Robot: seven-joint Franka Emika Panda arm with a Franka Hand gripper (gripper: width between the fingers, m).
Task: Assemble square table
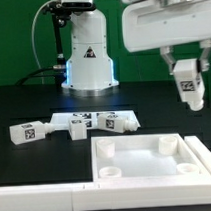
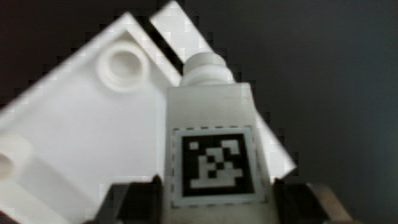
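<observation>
No legible words or numbers, black-and-white tag (image 2: 217, 160) on the held leg (image 2: 214, 105) (a code, not lettering), same on loose legs (image 1: 27, 133)

white arm (image 1: 155, 29), grey gripper (image 1: 189, 82) fingers, black cable (image 1: 35, 42)

Black table (image 1: 23, 103) bears the square top (image 1: 141, 154), loose legs (image 1: 27, 133), rail (image 1: 43, 197).

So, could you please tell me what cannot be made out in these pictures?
Exterior view: rail cut off by the right edge.
Wrist view: gripper mostly hidden by the held leg and the bottom edge.
Exterior view: tags on the loose legs too small to read.
</observation>
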